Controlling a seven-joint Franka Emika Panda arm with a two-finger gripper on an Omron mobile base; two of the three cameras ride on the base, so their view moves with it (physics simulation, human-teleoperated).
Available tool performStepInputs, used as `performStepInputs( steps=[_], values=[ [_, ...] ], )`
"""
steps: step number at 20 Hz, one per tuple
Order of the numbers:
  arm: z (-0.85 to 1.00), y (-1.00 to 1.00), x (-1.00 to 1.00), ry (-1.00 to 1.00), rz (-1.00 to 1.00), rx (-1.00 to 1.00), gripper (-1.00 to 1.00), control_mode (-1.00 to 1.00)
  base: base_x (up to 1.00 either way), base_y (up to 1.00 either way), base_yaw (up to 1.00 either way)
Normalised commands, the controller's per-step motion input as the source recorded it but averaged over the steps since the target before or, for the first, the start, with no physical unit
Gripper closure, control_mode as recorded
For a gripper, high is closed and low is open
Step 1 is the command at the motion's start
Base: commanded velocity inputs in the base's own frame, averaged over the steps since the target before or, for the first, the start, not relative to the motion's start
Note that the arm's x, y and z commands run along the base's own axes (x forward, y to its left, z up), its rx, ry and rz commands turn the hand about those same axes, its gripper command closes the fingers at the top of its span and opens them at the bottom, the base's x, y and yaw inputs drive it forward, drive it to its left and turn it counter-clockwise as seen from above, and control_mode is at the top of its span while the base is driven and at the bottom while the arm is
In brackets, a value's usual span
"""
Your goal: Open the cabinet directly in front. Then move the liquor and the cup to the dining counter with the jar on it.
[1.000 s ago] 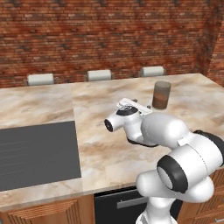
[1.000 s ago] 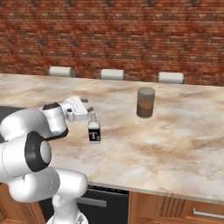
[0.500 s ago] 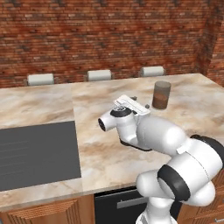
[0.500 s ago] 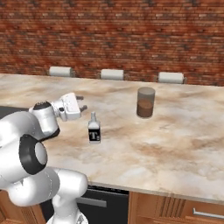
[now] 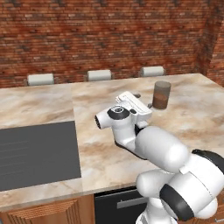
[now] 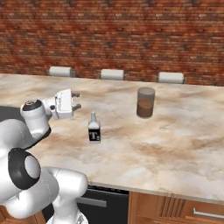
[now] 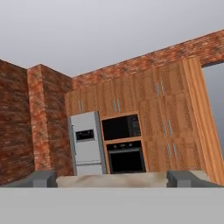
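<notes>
Your white two-finger gripper (image 6: 75, 100) hangs above the broad beige, brown-veined marble dining counter (image 6: 175, 140), turned sideways, its short fingers spread wide with nothing between them.

Just to the right of the gripper and a little lower, seen from the right base camera, the small dark liquor bottle with a slim pale neck and a black label with a white "T (image 6: 93, 128)" stands upright on the marble, apart from the fingers. It looks like glass: rigid, smooth and likely slippery, fairly light, narrow at the base, so it could tip or break if knocked. If you need to take it again, close on the wider dark body at the label, not on the thin neck.

Further right, well clear of the gripper, the clear cylindrical glass jar with brown contents and a greyish top (image 6: 145, 102) stands upright; it is taller and broader than the bottle. From the left base camera it (image 5: 161, 94) sits just beyond the hand.
</notes>
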Motion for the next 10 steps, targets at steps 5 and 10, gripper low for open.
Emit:
performStepInputs(
  steps=[5, 10],
  values=[
    [0.28, 0.0, -0.42, -0.06, -0.09, 0.0, -1.0, -1.0, 0.0, 0.0, 0.0],
    [0.38, 0.0, -0.54, -0.09, -0.1, 0.0, -1.0, -1.0, 0.0, 0.0, 0.0]
  ],
)
